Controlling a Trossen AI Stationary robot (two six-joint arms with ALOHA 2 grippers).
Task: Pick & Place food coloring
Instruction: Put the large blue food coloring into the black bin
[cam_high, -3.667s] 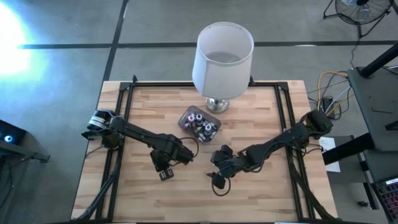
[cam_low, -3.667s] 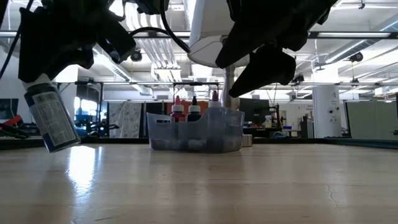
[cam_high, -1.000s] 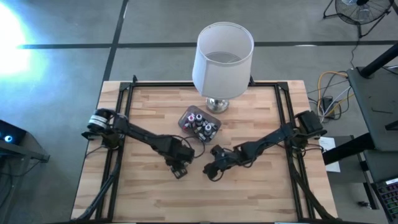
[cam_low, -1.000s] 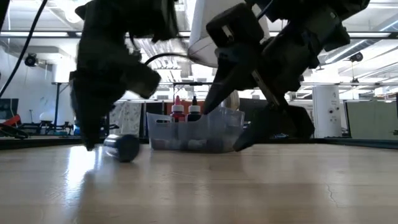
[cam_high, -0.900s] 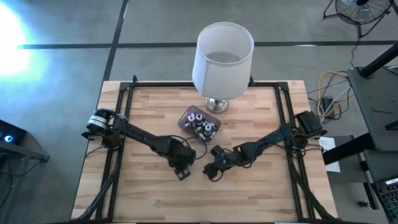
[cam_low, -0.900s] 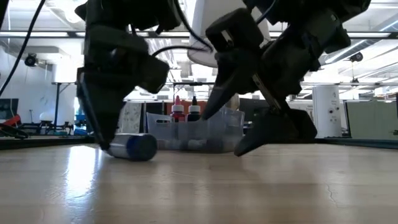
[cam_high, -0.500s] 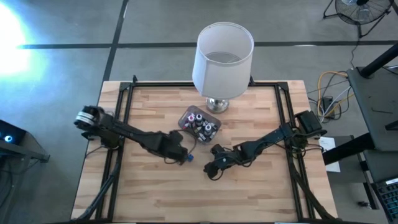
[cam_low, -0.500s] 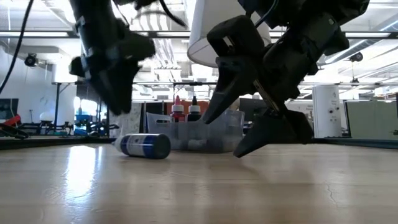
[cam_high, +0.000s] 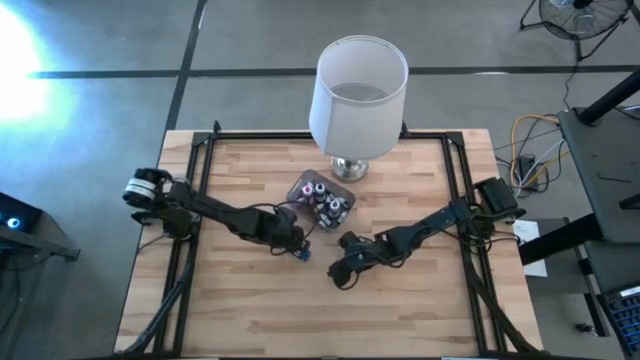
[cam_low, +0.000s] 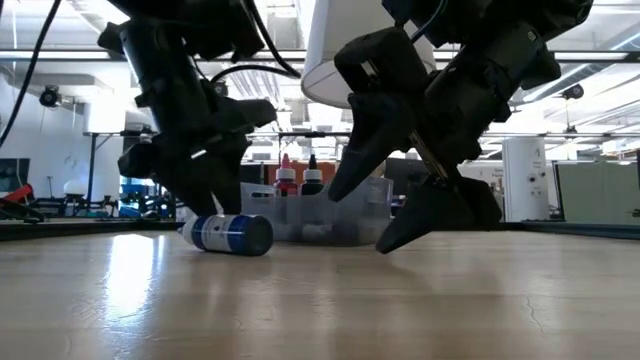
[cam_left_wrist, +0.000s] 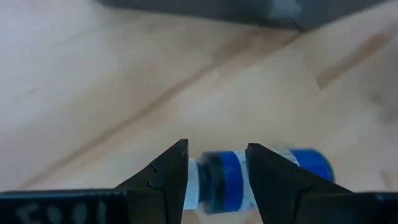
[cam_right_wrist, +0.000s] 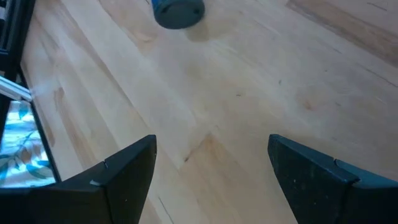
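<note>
One food coloring bottle (cam_high: 301, 254), white with a blue label, lies on its side on the table between the two grippers; it also shows in the low view (cam_low: 230, 235). My left gripper (cam_high: 293, 243) is open and low over it. In the left wrist view (cam_left_wrist: 216, 169) the bottle (cam_left_wrist: 222, 180) lies across the gap under the fingertips. My right gripper (cam_high: 343, 268) is open just to the bottle's right and holds nothing; its wrist view shows the bottle's dark end (cam_right_wrist: 178, 12). More bottles stand in the translucent tub (cam_high: 297, 191). My left gripper comes at the lying bottle from above, its fingers (cam_left_wrist: 171, 171) spaced along its length, over the cap end and the body (cam_left_wrist: 211, 182). The bottle rests on the table. Whether the fingers touch it, I cannot tell.
The tub (cam_low: 320, 215) with the other bottles sits just beyond the grippers, toward the far edge. Behind it a white-shaded lamp (cam_high: 358, 95) stands on a metal foot. Bare wood lies toward the near edge and both sides. Black frame rails run along the table's left and right.
My left gripper let the bottle lie on the table, rose and drew toward the far edge, then came down over it again. The bottle rolled a short way toward the tub and turned, so its side faces the near edge. The right gripper came down, then kept still.
</note>
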